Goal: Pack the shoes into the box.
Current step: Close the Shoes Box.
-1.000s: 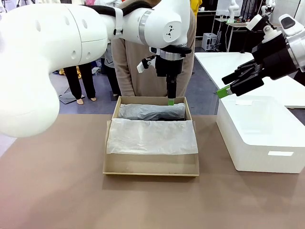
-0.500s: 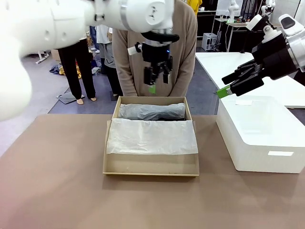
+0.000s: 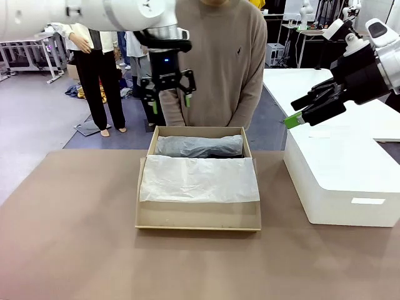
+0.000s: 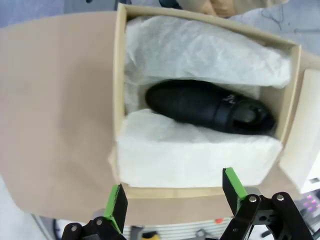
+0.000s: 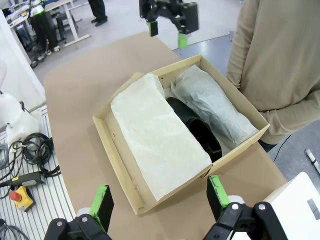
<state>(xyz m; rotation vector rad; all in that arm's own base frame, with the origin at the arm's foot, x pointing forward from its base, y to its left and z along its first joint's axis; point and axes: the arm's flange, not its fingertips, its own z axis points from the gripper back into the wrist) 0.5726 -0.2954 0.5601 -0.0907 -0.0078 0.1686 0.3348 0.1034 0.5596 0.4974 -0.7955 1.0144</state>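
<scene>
The box stands in the middle of the table, lined with crinkled white tissue paper. One black shoe sits upright between two folds of tissue, and it shows from the right wrist too, shoe inside box. A grey-white tissue bundle fills the far side; what it wraps is hidden. My left gripper hangs open in the air above and behind the box's far left corner, holding nothing. My right gripper stands open and unladen off to the right, above the white block.
A large white block sits on the table's right side. A person in a beige sweater stands right behind the box at the far edge. Bare brown tabletop lies left of and in front of the box.
My left gripper has lifted off the box's far edge and swung up and to the left. The right arm and the box have stayed still.
</scene>
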